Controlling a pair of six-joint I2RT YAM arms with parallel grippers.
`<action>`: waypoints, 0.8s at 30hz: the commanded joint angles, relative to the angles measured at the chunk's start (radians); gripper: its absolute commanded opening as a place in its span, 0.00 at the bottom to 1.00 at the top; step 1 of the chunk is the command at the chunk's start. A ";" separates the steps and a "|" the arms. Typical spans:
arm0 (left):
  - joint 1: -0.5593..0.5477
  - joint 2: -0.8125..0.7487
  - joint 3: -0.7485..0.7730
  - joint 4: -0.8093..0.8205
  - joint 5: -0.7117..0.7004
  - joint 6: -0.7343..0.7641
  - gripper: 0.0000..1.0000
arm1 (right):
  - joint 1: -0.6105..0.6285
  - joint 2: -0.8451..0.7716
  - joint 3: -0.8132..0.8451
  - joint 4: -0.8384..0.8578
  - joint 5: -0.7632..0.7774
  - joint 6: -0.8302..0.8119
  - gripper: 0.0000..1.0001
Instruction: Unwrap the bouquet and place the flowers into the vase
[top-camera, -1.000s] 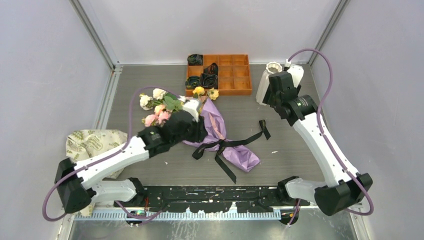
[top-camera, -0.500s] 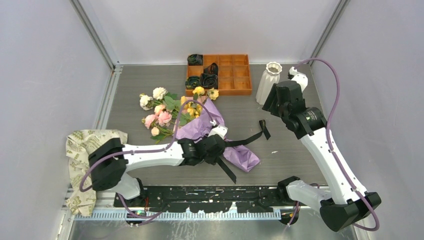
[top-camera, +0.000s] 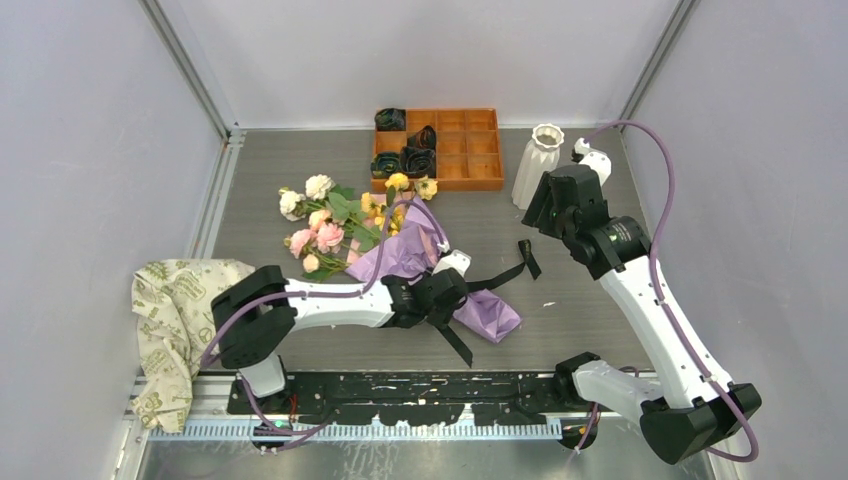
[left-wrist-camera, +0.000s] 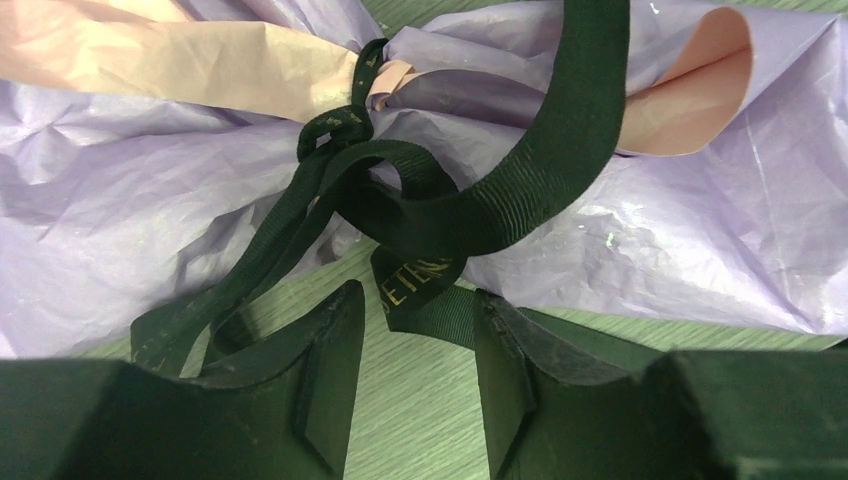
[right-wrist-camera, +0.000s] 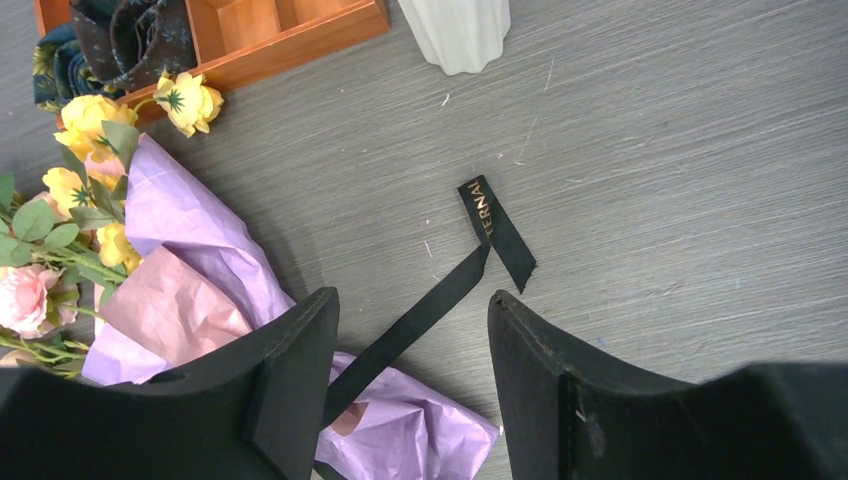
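The bouquet lies across the middle of the table, its crinkled purple-and-pink paper (top-camera: 405, 257) (left-wrist-camera: 120, 200) (right-wrist-camera: 190, 230) tied with a black ribbon bow (top-camera: 445, 292) (left-wrist-camera: 400, 190). The flowers (top-camera: 330, 222) (right-wrist-camera: 80, 190) fan out of the paper toward the back left. My left gripper (top-camera: 450, 295) (left-wrist-camera: 418, 310) is low at the bow and open, with a ribbon tail lying between its fingers but unclamped. My right gripper (top-camera: 540, 212) (right-wrist-camera: 412, 305) hangs open above the table, over the other ribbon tail (top-camera: 505, 270) (right-wrist-camera: 440, 290). The white ribbed vase (top-camera: 537, 163) (right-wrist-camera: 455, 30) stands upright behind it.
An orange compartment tray (top-camera: 470, 150) (right-wrist-camera: 290, 35) with dark rolled rosettes (top-camera: 405, 155) sits at the back centre. Crumpled beige patterned paper (top-camera: 175, 310) hangs over the table's left front edge. Grey walls close in both sides and the back.
My left arm swung from over the flowers down and right to the ribbon bow. My right arm drew back from the vase, which now shows fully.
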 joint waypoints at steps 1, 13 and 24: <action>-0.001 0.037 0.029 0.060 -0.012 -0.005 0.43 | 0.001 -0.031 0.000 0.044 -0.012 0.013 0.62; 0.000 -0.123 0.096 -0.100 -0.138 -0.011 0.05 | 0.000 -0.057 -0.046 0.071 -0.067 0.025 0.61; 0.001 -0.610 0.113 -0.381 -0.341 -0.031 0.06 | 0.113 -0.004 -0.079 0.123 -0.118 0.020 0.63</action>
